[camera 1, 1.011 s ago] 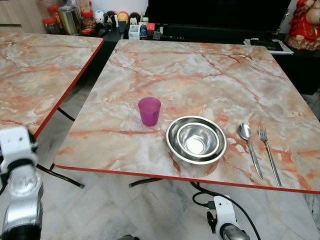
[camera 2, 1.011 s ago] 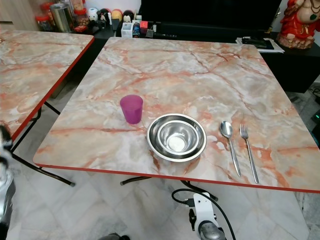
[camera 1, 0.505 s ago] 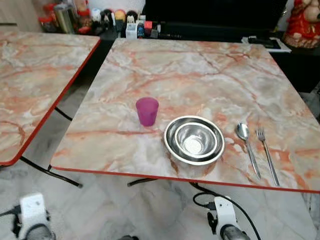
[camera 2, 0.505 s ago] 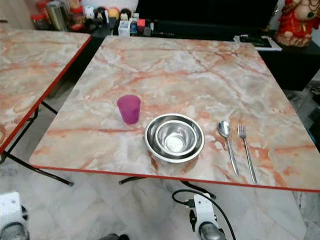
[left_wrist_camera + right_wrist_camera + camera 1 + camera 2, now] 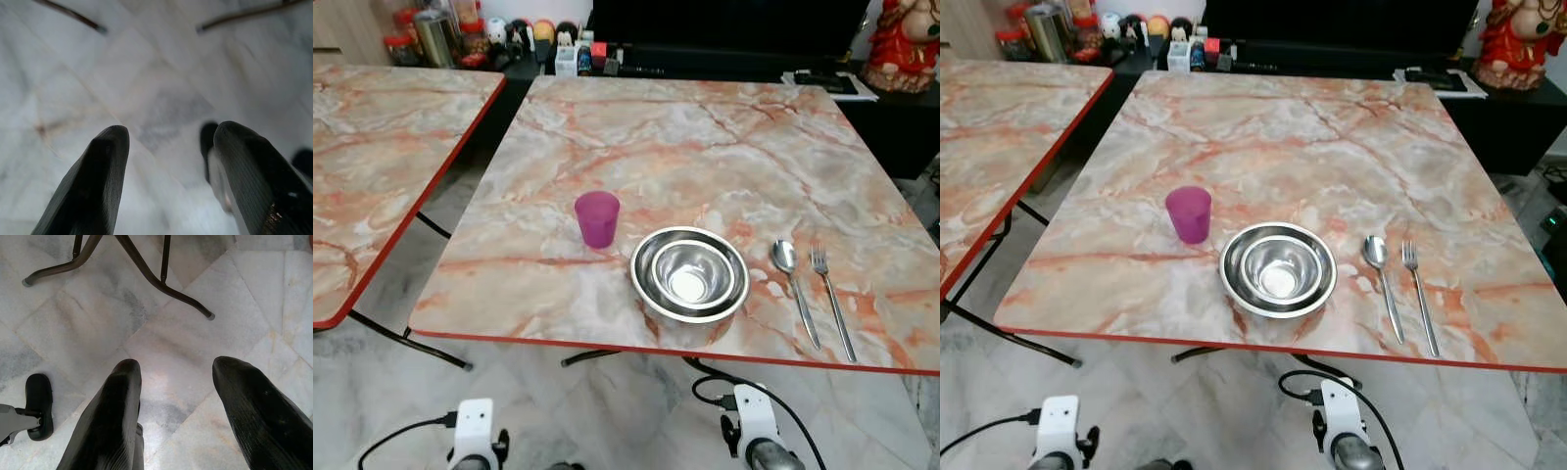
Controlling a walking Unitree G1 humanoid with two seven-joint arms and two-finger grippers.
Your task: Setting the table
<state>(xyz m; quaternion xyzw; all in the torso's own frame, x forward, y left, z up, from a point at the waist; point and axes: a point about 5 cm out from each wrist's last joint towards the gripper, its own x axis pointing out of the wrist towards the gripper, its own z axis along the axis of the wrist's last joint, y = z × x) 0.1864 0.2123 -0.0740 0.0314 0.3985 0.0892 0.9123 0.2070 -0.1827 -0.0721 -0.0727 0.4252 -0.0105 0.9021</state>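
On the marble table (image 5: 705,137) near its front edge stand a purple cup (image 5: 597,217) and, to its right, two nested steel bowls (image 5: 689,273). A spoon (image 5: 793,287) and a fork (image 5: 832,299) lie side by side right of the bowls. Both arms hang low below the table edge, wrists at the bottom of the eye views. My left gripper (image 5: 166,161) is open over the floor tiles, with nothing between its fingers. My right gripper (image 5: 176,396) is open too, pointing at the floor by the table's legs.
A second marble table (image 5: 382,147) stands to the left, with a gap between the two. Jars and small items line a low shelf (image 5: 538,44) behind. A red figurine (image 5: 901,44) sits at the back right. Metal table legs (image 5: 146,269) cross the floor.
My left arm has dropped from beside the table's left front corner down to just below the table edge. The camera has shifted slightly; the tableware has not moved.
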